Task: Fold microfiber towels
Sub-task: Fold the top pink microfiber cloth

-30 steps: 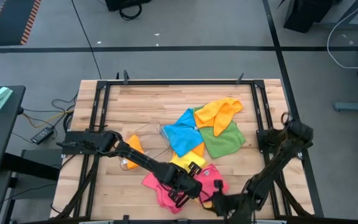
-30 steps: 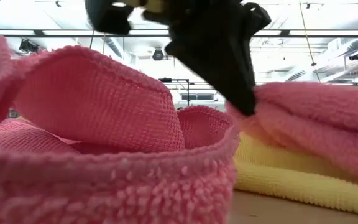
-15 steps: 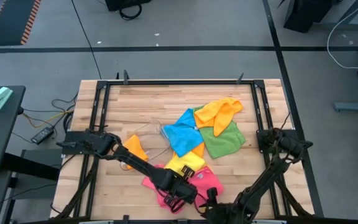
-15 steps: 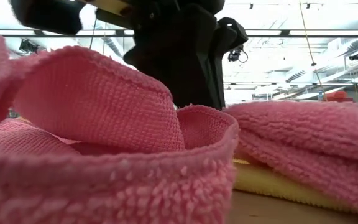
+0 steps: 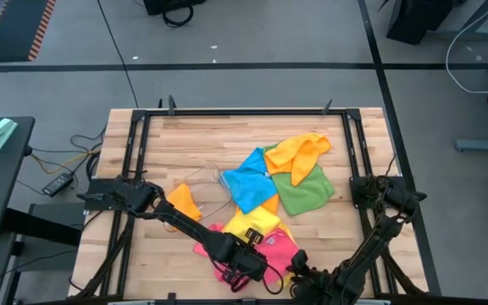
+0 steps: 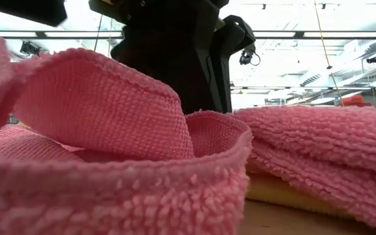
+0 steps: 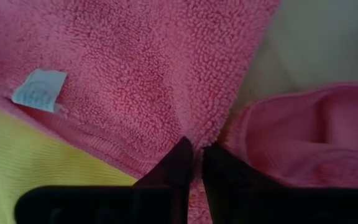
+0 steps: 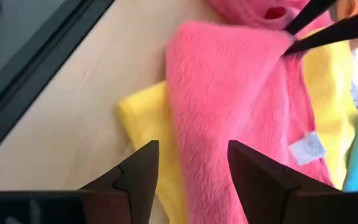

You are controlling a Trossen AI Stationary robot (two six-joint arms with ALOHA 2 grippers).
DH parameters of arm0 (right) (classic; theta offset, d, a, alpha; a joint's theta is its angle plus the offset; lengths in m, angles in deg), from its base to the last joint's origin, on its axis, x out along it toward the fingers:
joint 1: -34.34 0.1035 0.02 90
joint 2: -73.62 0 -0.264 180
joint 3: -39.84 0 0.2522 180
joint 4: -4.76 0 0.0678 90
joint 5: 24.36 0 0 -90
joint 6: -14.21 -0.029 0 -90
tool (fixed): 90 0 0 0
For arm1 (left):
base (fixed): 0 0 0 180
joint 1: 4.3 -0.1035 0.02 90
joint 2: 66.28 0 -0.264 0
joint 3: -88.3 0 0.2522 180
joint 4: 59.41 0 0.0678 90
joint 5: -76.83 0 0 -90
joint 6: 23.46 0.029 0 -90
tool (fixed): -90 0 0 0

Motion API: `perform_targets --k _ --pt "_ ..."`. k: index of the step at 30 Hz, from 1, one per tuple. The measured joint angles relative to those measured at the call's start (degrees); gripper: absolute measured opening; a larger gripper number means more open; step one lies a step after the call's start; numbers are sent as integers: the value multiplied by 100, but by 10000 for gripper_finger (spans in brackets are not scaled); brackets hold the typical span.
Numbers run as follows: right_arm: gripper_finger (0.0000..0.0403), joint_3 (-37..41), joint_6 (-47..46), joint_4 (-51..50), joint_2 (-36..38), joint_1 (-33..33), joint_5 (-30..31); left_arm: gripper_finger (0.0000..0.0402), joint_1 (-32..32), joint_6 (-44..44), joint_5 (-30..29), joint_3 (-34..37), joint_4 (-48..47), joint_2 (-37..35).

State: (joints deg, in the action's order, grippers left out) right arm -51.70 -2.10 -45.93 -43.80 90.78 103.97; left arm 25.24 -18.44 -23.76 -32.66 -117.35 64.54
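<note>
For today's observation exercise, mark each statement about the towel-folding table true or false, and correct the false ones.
1. The pink towel lies partly over a yellow towel. True.
2. The right gripper is shut on the pink towel. False: its fingers stand open, apart from it.
3. The left gripper is nearly closed at the pink towel. True.
4. The blue towel lies at the table's near edge, by the grippers. False: it lies mid-table, beside the green towel.
5. An orange towel overlaps the green one. True.
</note>
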Motion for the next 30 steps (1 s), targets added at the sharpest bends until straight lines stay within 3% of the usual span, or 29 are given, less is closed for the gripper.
perform_targets --k 6,14,20,30 --pt "200 0 351 -407 7 -3 4 26 -18 -134 -7 0 -184 2" --pt "200 0 762 -755 8 -84 2 40 -167 -293 -60 6 -357 110" --pt "200 35 1125 -792 11 -144 0 45 -212 -256 -392 7 -362 256" --pt "185 312 1347 -763 13 -203 26 137 -164 -97 -1237 7 -451 256"
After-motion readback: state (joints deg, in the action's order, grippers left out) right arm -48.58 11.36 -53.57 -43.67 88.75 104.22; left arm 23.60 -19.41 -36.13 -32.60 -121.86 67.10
